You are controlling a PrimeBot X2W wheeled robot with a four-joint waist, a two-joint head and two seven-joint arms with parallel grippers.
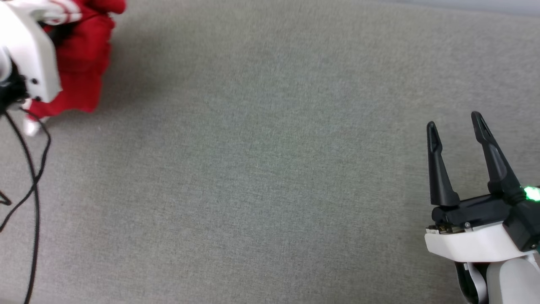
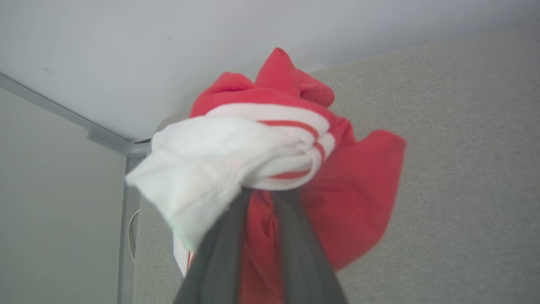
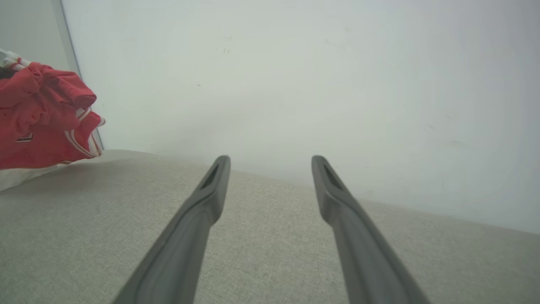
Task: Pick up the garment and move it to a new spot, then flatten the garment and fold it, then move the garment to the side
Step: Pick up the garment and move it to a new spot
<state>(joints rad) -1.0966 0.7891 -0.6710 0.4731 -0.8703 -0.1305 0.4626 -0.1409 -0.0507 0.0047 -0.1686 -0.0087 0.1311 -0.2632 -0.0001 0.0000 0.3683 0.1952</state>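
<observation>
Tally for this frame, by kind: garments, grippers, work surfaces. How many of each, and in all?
garment: 1
grippers: 2 (left gripper, right gripper)
grey fabric surface: 1
Total: 4

Even soft light, no glare. Head view sharp except for blurred garment and left gripper; faint shadow beside garment (image 1: 82, 63), upper left; green light (image 1: 532, 193) glows at right edge. Left wrist view: garment and fingers (image 2: 219, 261) blurred, white sleeve (image 2: 202, 160) nearly blown out. Right wrist view: wall (image 3: 295, 84) washed, hazy.
</observation>
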